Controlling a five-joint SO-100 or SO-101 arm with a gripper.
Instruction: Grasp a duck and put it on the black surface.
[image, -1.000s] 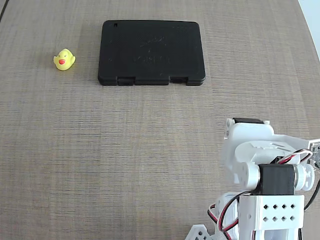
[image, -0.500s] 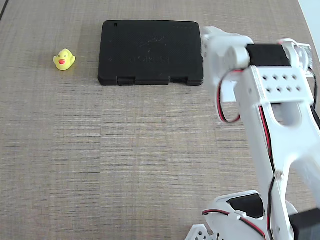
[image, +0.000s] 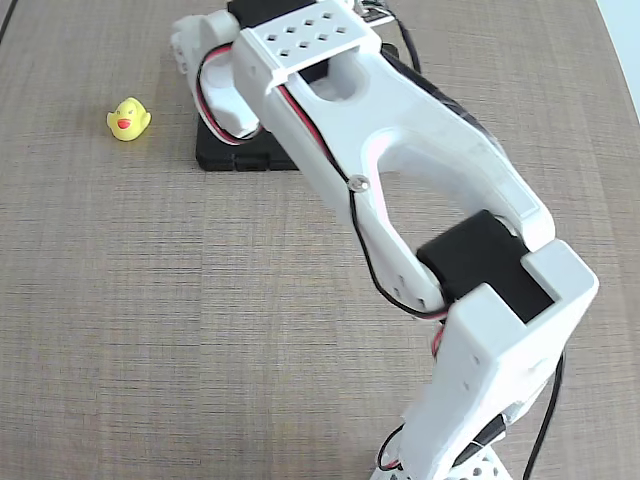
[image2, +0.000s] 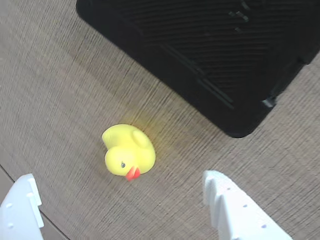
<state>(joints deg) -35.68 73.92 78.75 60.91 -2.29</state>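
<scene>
the duck (image2: 128, 151) is shown upright on the bench (image: 200, 320), ungrasped, just beside the black surface (image2: 210, 55) and apart from its near edge; nothing has yet been placed on the slab, so grasp, lift and placement all appear to be left. the jaws of the gripper (image2: 120, 210) are seen spread wide – one fingertip to either side of the duck, neither touching it. bare bench lies all round the duck, and the slab's rounded corner is judged the only nearby edge to be cleared.

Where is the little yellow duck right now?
In the fixed view the duck sits on the table, left of the black surface and apart from it, not held.
</scene>
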